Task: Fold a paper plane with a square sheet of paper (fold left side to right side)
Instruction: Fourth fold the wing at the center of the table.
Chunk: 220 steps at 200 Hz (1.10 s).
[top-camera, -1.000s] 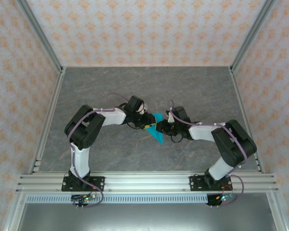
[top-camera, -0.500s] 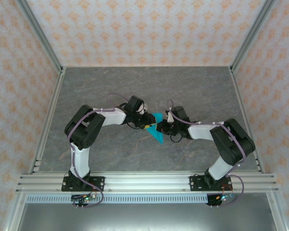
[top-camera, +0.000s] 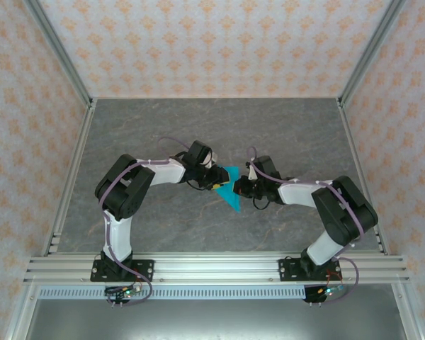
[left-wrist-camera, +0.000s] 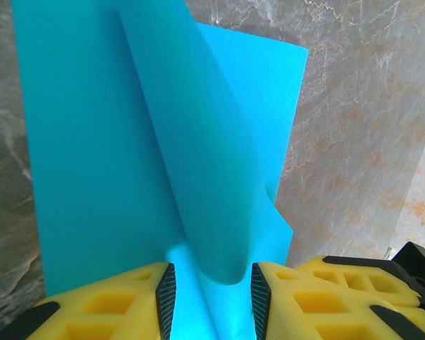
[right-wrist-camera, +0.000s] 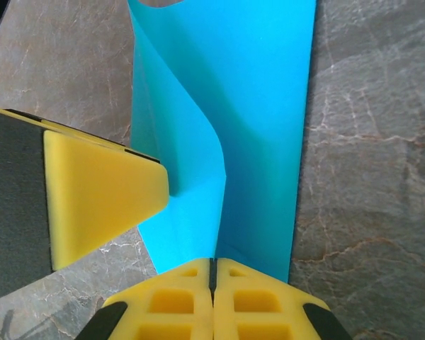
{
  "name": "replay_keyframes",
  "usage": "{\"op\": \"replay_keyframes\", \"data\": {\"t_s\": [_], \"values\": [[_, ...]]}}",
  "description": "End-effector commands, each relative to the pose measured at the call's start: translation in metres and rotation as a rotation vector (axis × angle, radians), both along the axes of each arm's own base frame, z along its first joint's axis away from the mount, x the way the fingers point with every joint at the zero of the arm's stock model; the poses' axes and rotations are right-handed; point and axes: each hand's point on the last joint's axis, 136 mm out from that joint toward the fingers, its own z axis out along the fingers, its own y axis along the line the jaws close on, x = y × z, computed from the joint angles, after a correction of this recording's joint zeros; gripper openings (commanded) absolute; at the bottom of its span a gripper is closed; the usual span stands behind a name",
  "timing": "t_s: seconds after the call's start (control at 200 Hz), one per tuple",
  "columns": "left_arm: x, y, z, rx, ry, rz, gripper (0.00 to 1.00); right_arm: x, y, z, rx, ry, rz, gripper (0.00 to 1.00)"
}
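The square sheet of paper (top-camera: 232, 200) is bright cyan, partly folded, and lies mid-table between both arms. The paper plane is not yet finished. In the left wrist view a flap of the paper (left-wrist-camera: 99, 142) stands up and curls down between the pads of my left gripper (left-wrist-camera: 212, 297), whose jaws stand apart around it. My right gripper (right-wrist-camera: 213, 273) is shut, and a raised ridge of the paper (right-wrist-camera: 262, 106) runs straight into the seam of its jaws. One yellow finger (right-wrist-camera: 99, 195) of the left gripper rests on the sheet opposite. From above, the left gripper (top-camera: 216, 183) and right gripper (top-camera: 239, 188) face each other across the sheet.
The grey marbled table (top-camera: 163, 134) is walled by patterned panels and metal posts. An aluminium rail (top-camera: 212, 268) carrying both arm bases runs along the near edge.
My right gripper has closed its jaws onto the paper's raised ridge. The left arm and its jaws have held still.
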Motion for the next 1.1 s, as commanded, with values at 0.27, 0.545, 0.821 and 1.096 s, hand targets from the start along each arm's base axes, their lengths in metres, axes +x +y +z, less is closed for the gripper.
{"op": "replay_keyframes", "data": {"t_s": [0.27, 0.545, 0.821, 1.096], "values": [[-0.003, 0.001, 0.001, 0.027, -0.003, -0.006, 0.36, 0.008, -0.008, -0.003, -0.075, -0.017, -0.005, 0.07], [-0.002, 0.002, 0.0, 0.028, -0.004, -0.006, 0.36, 0.009, -0.01, -0.005, -0.09, -0.024, -0.01, 0.07], [-0.003, 0.002, 0.001, 0.027, -0.005, -0.006, 0.36, 0.01, -0.011, -0.009, -0.108, -0.012, 0.0, 0.07], [-0.003, 0.002, 0.001, 0.028, -0.006, -0.006, 0.36, 0.004, -0.015, -0.021, -0.137, 0.019, 0.008, 0.07]]}}
